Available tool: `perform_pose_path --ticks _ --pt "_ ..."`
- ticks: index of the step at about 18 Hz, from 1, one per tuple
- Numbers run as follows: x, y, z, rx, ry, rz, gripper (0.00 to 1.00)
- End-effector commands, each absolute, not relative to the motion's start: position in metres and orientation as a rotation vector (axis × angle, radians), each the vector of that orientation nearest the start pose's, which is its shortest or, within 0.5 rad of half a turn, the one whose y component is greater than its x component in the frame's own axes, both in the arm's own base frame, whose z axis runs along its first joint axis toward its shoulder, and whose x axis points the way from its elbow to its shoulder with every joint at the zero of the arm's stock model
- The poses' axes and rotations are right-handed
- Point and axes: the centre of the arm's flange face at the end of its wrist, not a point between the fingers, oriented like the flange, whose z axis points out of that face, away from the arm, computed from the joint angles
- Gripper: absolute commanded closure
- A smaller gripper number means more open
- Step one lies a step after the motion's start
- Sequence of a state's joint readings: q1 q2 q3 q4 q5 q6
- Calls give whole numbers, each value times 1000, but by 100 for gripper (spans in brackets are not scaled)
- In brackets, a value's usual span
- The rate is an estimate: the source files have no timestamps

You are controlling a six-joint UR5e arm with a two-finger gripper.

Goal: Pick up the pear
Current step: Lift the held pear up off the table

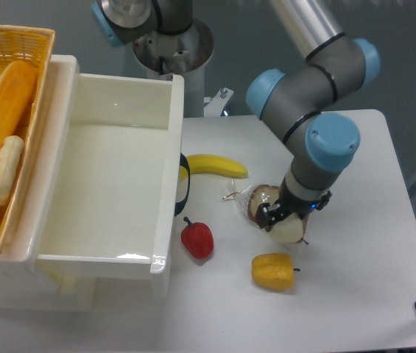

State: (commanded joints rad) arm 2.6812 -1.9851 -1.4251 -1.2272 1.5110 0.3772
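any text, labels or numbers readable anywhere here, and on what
None can be read. No lettering shows on the grey and blue robot arm, the white plastic bin, the wicker basket or the clear-wrapped brown item beside the gripper.

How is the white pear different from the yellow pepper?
The pear is cream-white, while the yellow pepper is yellow. The pear sits between the gripper's jaws, but nothing touches the pepper, which lies free on the table. The arm partly hides the pear, whereas the pepper shows whole. Both are small, roundish pieces of about the same size.
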Motion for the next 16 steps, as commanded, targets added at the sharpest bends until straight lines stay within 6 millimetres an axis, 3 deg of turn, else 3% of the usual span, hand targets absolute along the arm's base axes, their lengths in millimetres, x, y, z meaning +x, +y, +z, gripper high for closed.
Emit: perform_pose_path --ticks 8,9,10,11,16 --pt "-540 376 401 -2916 -776 124 78" --pt "-543 368 405 -2943 -713 144 74" --pt "-544 364 405 -2970 -636 156 64" --pt "-545 363 406 -2987 -576 162 63" --pt "-548 349 407 -3042 -414 136 73"
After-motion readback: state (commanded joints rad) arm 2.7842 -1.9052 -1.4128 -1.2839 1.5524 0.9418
